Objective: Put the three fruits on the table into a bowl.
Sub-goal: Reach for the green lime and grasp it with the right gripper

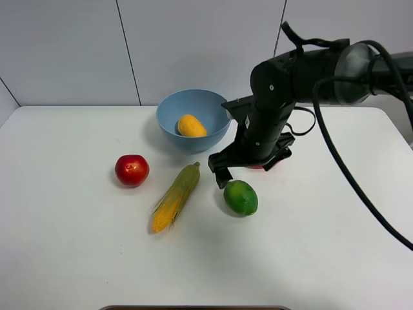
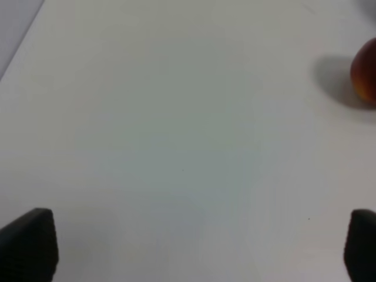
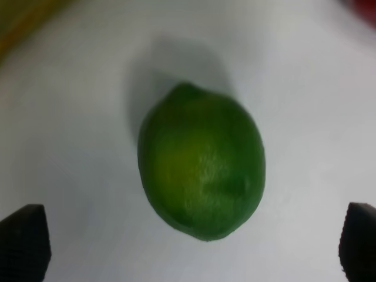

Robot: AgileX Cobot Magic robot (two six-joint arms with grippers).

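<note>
The light-blue bowl stands at the back of the white table with the oblong orange-yellow fruit inside it. The red apple lies on the table left of centre and shows at the edge of the left wrist view. The green lime lies right of centre. My right gripper hangs just above it, open, with the lime centred between its fingertips. My left gripper is open and empty over bare table.
A corn cob in green husk lies between apple and lime; its edge shows in the right wrist view. A red bell pepper is mostly hidden behind the right gripper. A dark edge lines the table's front.
</note>
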